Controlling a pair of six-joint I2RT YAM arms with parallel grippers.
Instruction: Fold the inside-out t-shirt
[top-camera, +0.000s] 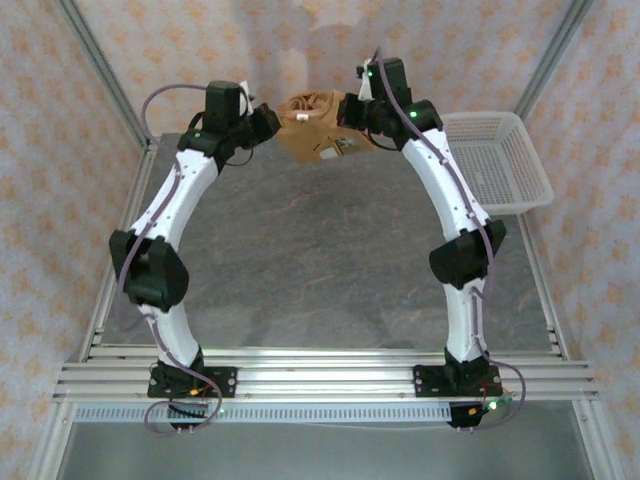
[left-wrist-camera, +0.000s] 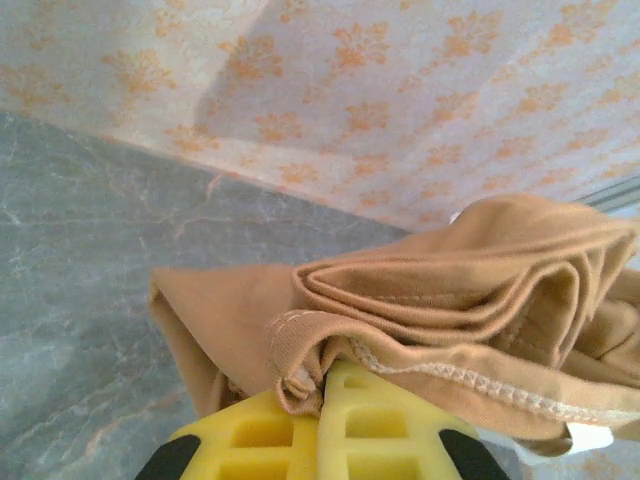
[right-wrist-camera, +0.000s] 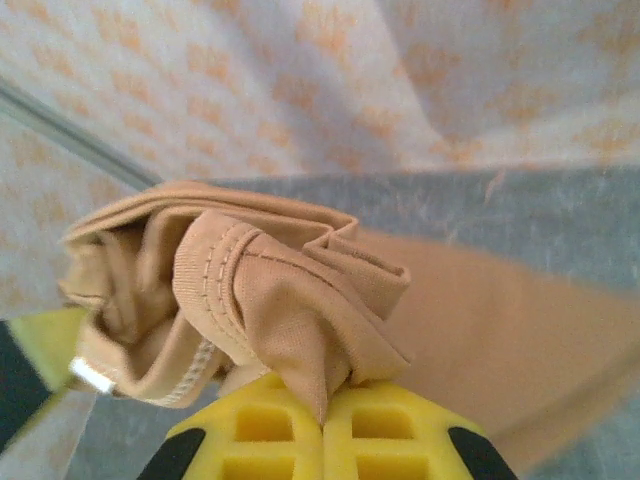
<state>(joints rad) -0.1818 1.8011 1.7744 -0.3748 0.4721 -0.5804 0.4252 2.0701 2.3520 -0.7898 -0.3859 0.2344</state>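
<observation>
The orange-tan inside-out t-shirt (top-camera: 312, 130) hangs bunched between the two arms at the far edge of the table. My left gripper (top-camera: 268, 118) grips its left side; in the left wrist view the yellow fingers (left-wrist-camera: 325, 400) are shut on a stitched hem of the t-shirt (left-wrist-camera: 440, 290). My right gripper (top-camera: 347, 110) holds the right side; in the right wrist view its fingers (right-wrist-camera: 322, 415) pinch a fold of the t-shirt (right-wrist-camera: 290, 290). A small white label (right-wrist-camera: 92, 376) shows at a hem. A pale patch (top-camera: 333, 151) faces the camera.
A white mesh basket (top-camera: 500, 160) stands at the back right, on the grey marbled table (top-camera: 320, 260). Patterned curtain walls (top-camera: 300, 50) close the back and sides. Aluminium rails (top-camera: 320, 375) cross the near edge by the arm bases.
</observation>
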